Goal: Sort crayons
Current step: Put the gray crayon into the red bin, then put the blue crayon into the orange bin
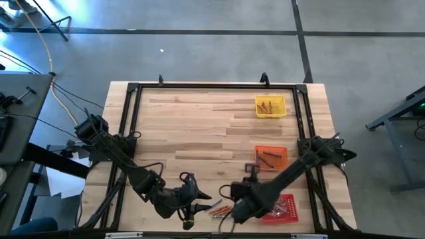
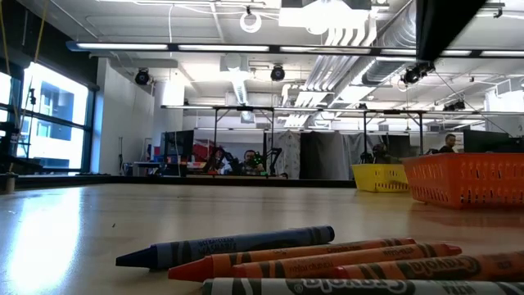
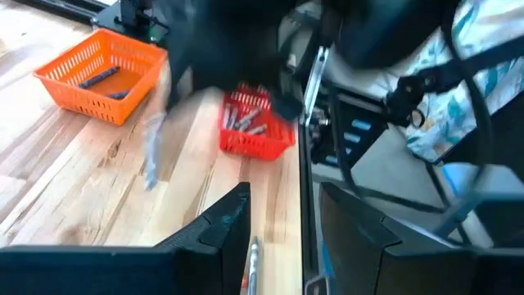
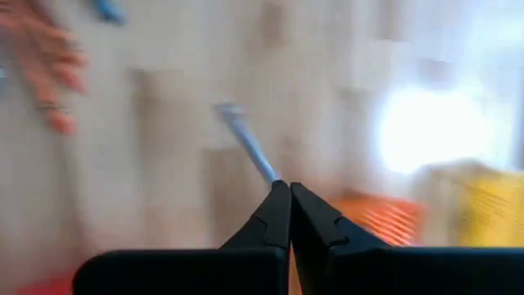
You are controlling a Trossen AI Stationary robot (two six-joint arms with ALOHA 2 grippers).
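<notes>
Right hand (image 4: pixel 282 190), fingers pressed together on one blue-grey crayon (image 4: pixel 246 146), raised over the counter (image 1: pixel 199 126) near its front edge. Left hand (image 1: pixel 199 196), fingers spread and empty, beside the loose crayons (image 2: pixel 327 258) lying there. Further crayons rest in the yellow tray (image 1: pixel 270 106), orange tray (image 1: pixel 271 158) and red tray (image 3: pixel 250 123).

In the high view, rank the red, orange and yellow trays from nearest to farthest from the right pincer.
From the right pincer, at the table's near edge:
1. Red tray, just to its right.
2. Orange tray, farther up the right side.
3. Yellow tray, near the far right corner.
</notes>
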